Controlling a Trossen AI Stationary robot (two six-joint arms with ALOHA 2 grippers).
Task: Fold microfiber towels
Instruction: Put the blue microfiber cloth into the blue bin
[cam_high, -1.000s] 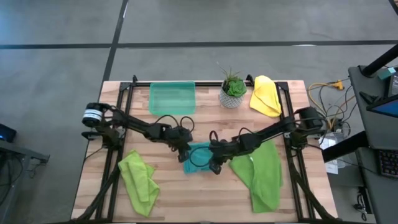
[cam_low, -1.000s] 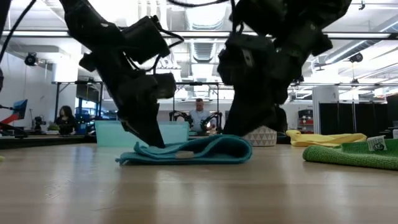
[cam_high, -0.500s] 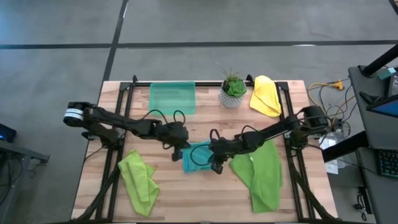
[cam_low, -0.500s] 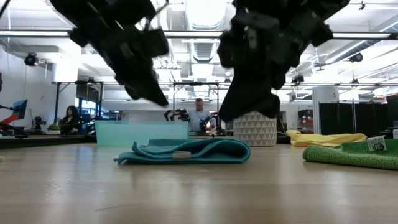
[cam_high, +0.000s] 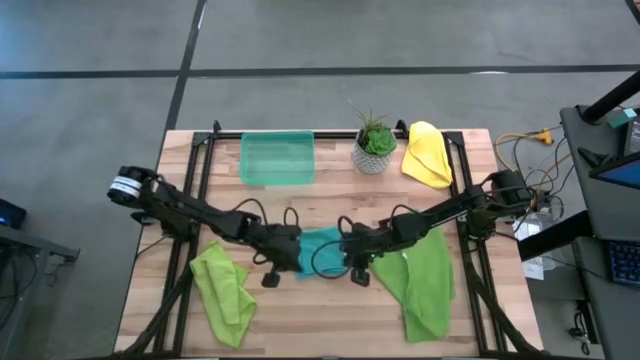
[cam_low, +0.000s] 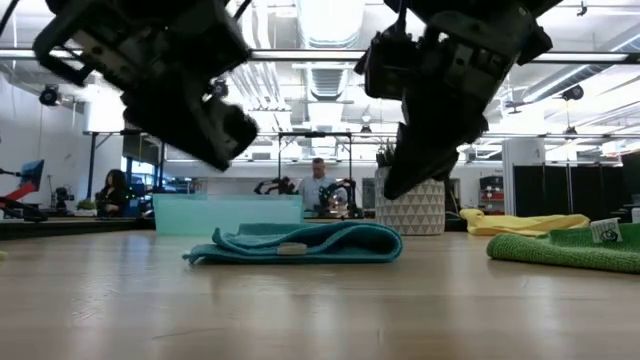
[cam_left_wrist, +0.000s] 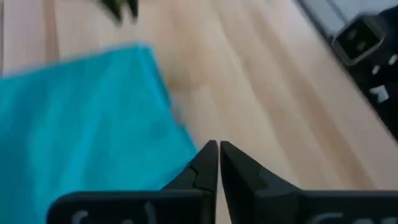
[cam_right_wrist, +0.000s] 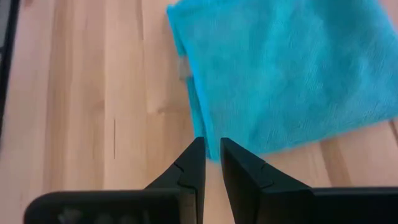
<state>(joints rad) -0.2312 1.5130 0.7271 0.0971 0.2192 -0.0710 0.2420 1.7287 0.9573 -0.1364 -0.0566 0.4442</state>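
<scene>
Centrally in the high view, the folded teal towel (cam_high: 322, 247) lies flat on the wooden table (cam_high: 300, 320). Both arms hang above it, empty: the left gripper (cam_left_wrist: 217, 149) with fingers pressed together at its left edge, the right gripper (cam_right_wrist: 209, 149) nearly closed at its right edge. Lime green towels (cam_high: 225, 292) (cam_high: 420, 280) lie lower left and lower right; the yellow towel (cam_high: 428, 153) sits upper right.

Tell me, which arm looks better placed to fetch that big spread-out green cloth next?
Probably the right: its pincer hangs empty right beside the large lime green microfiber towel, while the left pincer sits beyond the folded teal microfiber towel.
</scene>
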